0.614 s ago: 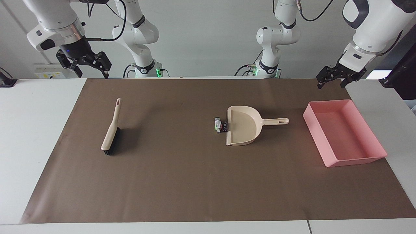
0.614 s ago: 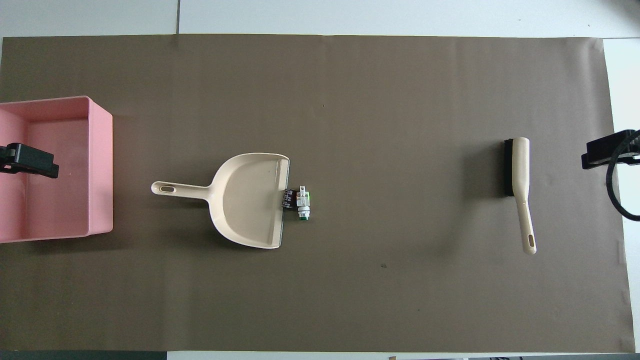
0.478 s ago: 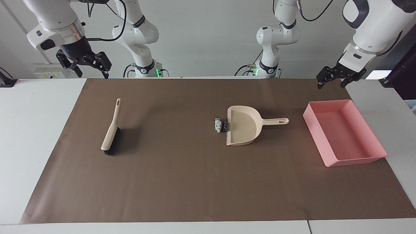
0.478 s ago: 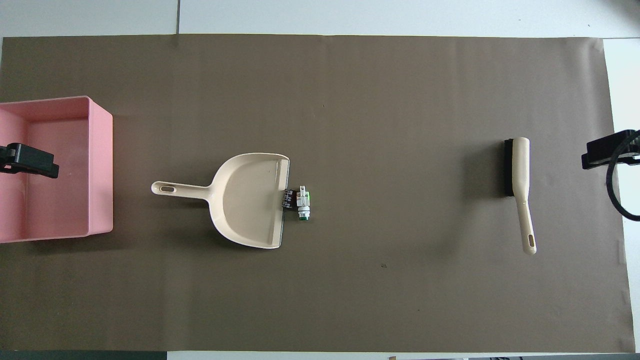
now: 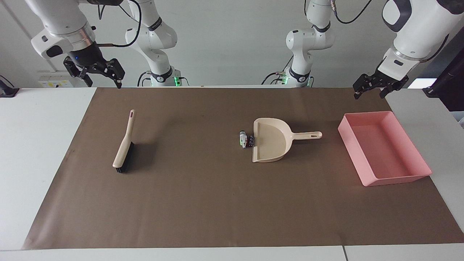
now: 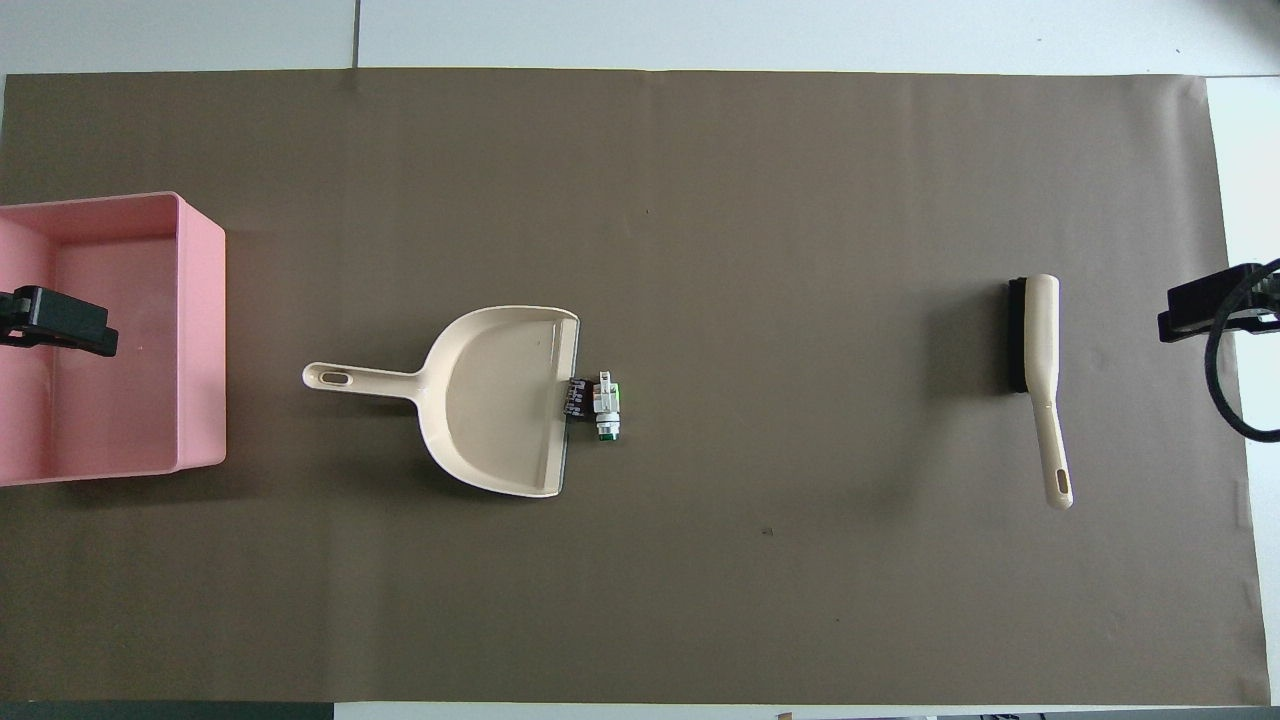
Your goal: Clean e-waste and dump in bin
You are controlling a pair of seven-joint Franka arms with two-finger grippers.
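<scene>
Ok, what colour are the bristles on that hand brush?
Black, under a beige handle; the brush shows its bristles best in the facing view.

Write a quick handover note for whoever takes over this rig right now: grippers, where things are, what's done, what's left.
Left gripper: open, empty, raised by the shallow pink plastic bin.
Right gripper: open, empty, raised at its own end of the table.
The tiny e-waste bits lie on the brown paper at the mouth of the beige plastic dustpan.
The beige hand brush with black bristles lies untouched toward the right arm's end.
Done: nothing.
Left: sweep bits into dustpan, tip into bin.
</scene>
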